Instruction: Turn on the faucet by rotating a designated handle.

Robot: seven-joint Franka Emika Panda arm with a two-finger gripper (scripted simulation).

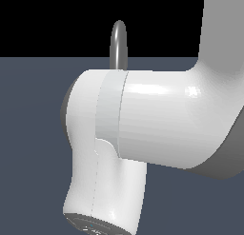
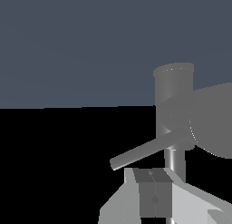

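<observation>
Handle [image 2: 149, 150]: thin grey rod off faucet [image 2: 174, 100].

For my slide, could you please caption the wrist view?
Pincer poised just beneath the faucet's thin handle.

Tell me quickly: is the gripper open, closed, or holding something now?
Gripper: fingers look pressed together, closed, just below the faucet handle; not gripping it.

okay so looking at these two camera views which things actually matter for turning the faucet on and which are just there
Part of the job:
faucet
handle, the thin rod sticking out sideways
hand, right by the handle; open or shut is unclear

Just there:
white robot arm, blocking most of the exterior view
</observation>
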